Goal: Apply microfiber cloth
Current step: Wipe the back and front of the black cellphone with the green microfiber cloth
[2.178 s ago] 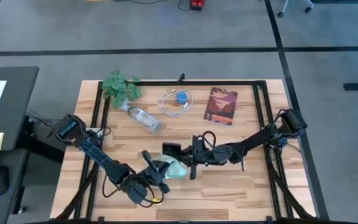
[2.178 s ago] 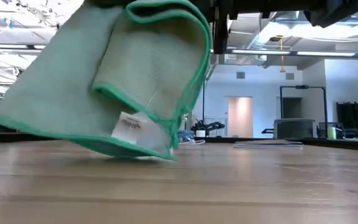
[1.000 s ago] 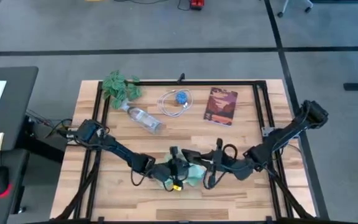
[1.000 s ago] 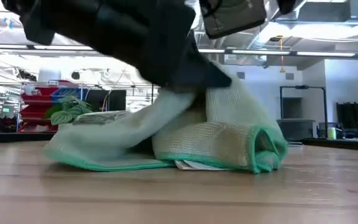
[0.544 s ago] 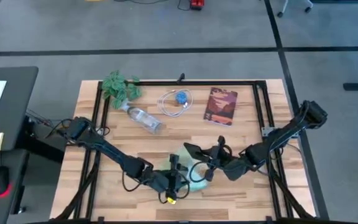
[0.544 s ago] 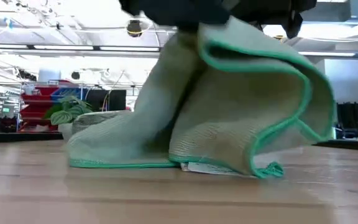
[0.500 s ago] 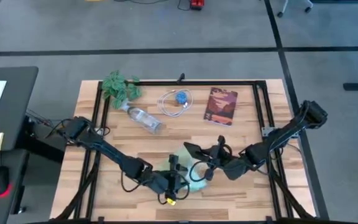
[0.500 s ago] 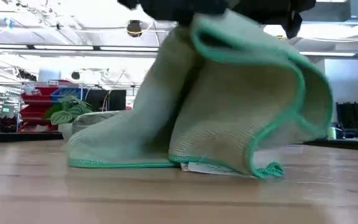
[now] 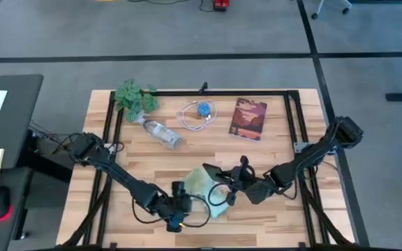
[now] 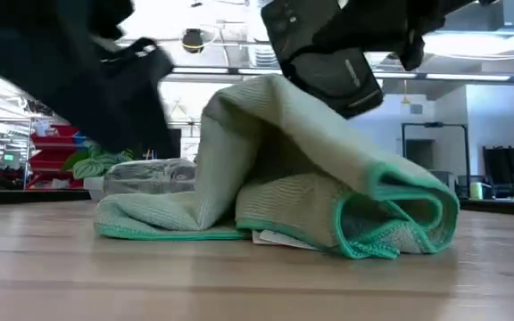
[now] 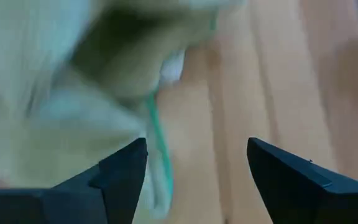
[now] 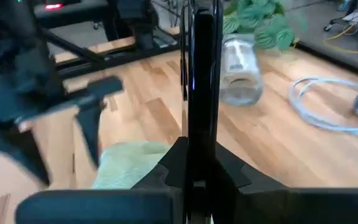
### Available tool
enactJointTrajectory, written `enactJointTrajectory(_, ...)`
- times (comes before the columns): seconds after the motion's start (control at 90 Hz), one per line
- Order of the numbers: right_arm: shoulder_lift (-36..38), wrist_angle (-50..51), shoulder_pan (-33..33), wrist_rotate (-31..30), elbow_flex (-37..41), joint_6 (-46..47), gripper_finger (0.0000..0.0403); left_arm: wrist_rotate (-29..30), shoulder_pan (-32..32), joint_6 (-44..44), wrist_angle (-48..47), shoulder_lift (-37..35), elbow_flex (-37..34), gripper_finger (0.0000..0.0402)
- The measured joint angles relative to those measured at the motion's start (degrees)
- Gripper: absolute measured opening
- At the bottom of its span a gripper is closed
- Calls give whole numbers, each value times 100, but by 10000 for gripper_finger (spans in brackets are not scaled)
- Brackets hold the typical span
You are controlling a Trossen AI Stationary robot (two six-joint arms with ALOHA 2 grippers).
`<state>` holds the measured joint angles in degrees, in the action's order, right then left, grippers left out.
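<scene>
Now the microfiber cloth (image 9: 205, 189) lies crumpled on the tabletop (image 9: 271, 153) near its front edge. Left end effector (image 9: 185, 206) is spread open just beside it, empty. Right end effector (image 9: 218, 188) is clamped on a black phone (image 12: 199, 81) held edge-on over the cloth

No legible text anywhere; white tag (image 10: 279, 238) under cloth (image 10: 275, 178) and book (image 9: 248, 118) cover unreadable.

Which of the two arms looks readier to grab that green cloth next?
Probably the left. The left gripper is open and empty, with the microfiber cloth just ahead of it. The right gripper is shut on the black phone, so it is busy.
</scene>
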<state>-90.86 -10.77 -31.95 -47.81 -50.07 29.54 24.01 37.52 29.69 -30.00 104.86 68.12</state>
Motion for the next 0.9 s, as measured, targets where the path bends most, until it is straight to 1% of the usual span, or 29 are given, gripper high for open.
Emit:
enactJointTrajectory(0.078, -100, -296, 23, 58, -6, -56, 20, 554, 250, 605, -742, 1, -4, 256)
enactJointTrajectory(0.144, -173, -641, 27, 57, -3, -408, 20, 1309, 463, 1279, -1030, -21, -4, 256)
enactJointTrajectory(0.211, -239, -1197, 26, 78, -5, -782, 19, 2266, 651, 1833, -855, -36, -4, 256)
enactJointTrajectory(0.256, -282, -1579, 23, 78, -35, -938, 19, 2877, 755, 2033, -610, -37, -2, 256)
enactJointTrajectory(0.311, -357, -2094, 23, 92, -131, -1029, 18, 3388, 818, 2083, -345, -37, -2, 256)
enactJointTrajectory(0.344, -423, -2256, 22, 107, -184, -1068, 18, 3596, 844, 2077, -209, -37, -2, 256)
enactJointTrajectory(0.433, -792, -2340, 23, 111, -387, -994, 18, 3912, 831, 2094, -2, -39, -2, 256)
enactJointTrajectory(0.533, -1445, -2218, 22, 80, -629, -820, 17, 4159, 760, 2095, 94, -39, -2, 256)
enactJointTrajectory(0.567, -1632, -2130, 18, -83, -729, -818, 17, 4238, 738, 2094, 98, -39, -2, 256)
enactJointTrajectory(0.611, -1830, -1859, 18, -446, -868, -811, 17, 4302, 719, 2094, 98, -39, -2, 256)
enactJointTrajectory(0.689, -2023, -1161, 24, -759, -1164, -771, 16, 4391, 711, 2013, 98, -39, -2, 256)
enactJointTrajectory(0.9, -2097, 1526, 56, -922, -2269, -719, 16, 4414, 713, 1952, 81, -39, -2, 256)
